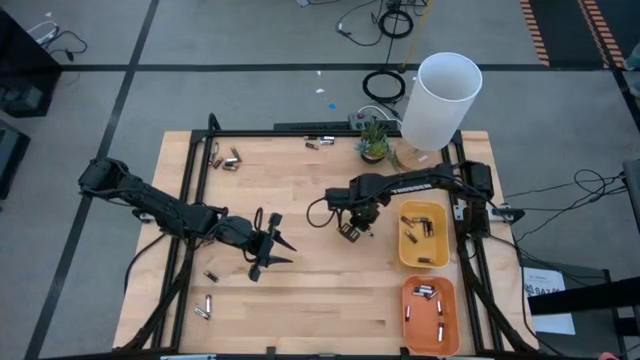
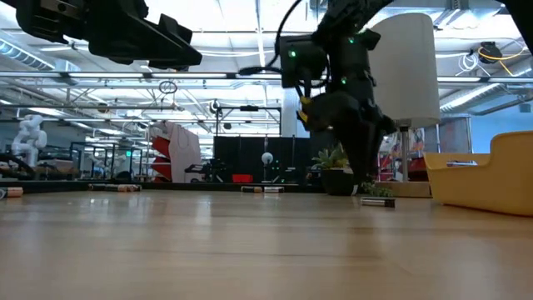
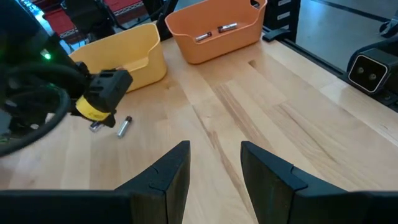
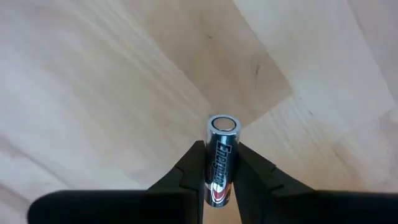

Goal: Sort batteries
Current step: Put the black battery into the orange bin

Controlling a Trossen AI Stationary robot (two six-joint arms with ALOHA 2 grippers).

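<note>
Right gripper (image 4: 221, 167): pointed down at the wooden table (image 1: 300, 190), just beside the yellow tray (image 1: 423, 236); its two dark fingers pinch a silver-and-black battery (image 4: 221, 155) between them, the cell lying along the gap with its flat metal end facing away from the wrist.
Grip contact: both fingertips (image 4: 193, 163) press the cell's sides, with no gap visible on either side.
Same gripper from above: the right gripper (image 1: 352, 230) sits near the table's middle, on the tray side.
Neighbouring cell: in the left wrist view a second battery (image 3: 124, 126) lies on the wood just beside the right gripper's yellow-banded tip; possibly another sits under the tip, but the view is too cluttered to be sure.
Left gripper (image 1: 276, 243): hovering over bare wood in the left half of the table, well apart from both trays; its jaws stand spread with a clear gap and hold nothing.
Left fingers (image 3: 168, 171): two dark wedges, nothing between them.
Yellow tray: holds a few dark cells.
Orange tray (image 1: 430, 314): at the table's near right corner, holding several silvery cells.
Loose batteries (image 1: 231, 158): a small cluster near the far left edge, a pair by the far rail and a few more near the front left corner.
</note>
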